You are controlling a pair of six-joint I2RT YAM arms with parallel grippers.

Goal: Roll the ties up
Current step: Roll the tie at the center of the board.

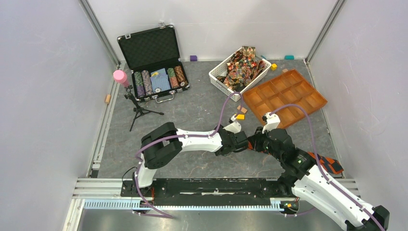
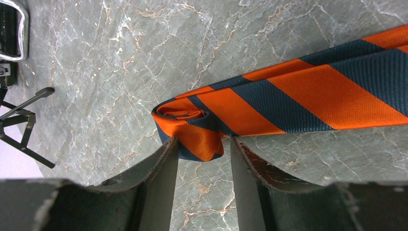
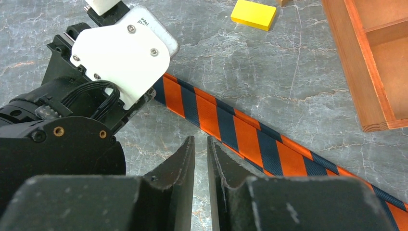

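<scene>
An orange-and-dark striped tie (image 2: 308, 91) lies flat across the table, and its narrow end is rolled into a small coil (image 2: 185, 126). My left gripper (image 2: 204, 142) has its fingers on either side of the coil but is still part open. In the right wrist view the tie (image 3: 250, 139) runs diagonally. My right gripper (image 3: 200, 140) is nearly closed and empty, with its tips well above the table beside the left wrist (image 3: 120, 53). In the top view both grippers meet at mid-table (image 1: 249, 143), and the tie's wide end (image 1: 332, 164) lies at the right. More patterned ties (image 1: 243, 65) fill a white basket (image 1: 216, 77).
A wooden divided tray (image 1: 284, 98) lies right of centre, and its corner shows in the right wrist view (image 3: 365, 62). An open black case of poker chips (image 1: 154, 62) stands at the back left. A pink-topped tripod (image 1: 137, 108) stands at the left. Small blocks (image 1: 239, 115) lie near the tray, and one is yellow (image 3: 253, 14).
</scene>
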